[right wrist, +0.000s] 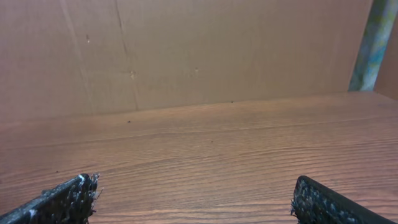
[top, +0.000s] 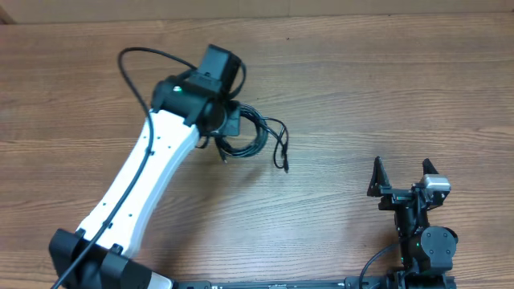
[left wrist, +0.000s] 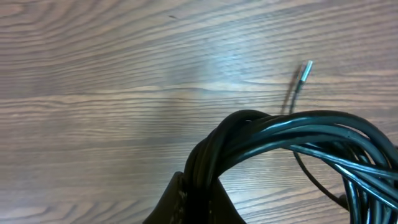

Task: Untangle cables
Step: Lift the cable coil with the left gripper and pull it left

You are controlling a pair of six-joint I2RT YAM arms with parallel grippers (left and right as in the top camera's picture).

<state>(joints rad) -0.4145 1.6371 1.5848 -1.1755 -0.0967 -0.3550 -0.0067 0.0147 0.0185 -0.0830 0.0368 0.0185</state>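
left gripper (left wrist: 194, 202): jaws clamped on the coiled cables (top: 259, 132) | cables: bundled near the middle of the table (top: 361, 72), one plug end (top: 285, 165) trailing toward 5 o'clock | right gripper (top: 404, 172): jaws wide apart, holding nothing, at 4 o'clock of the cables, well apart

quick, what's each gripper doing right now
left gripper: closed on the cables, pinching the bundle
right gripper: open, holding nothing
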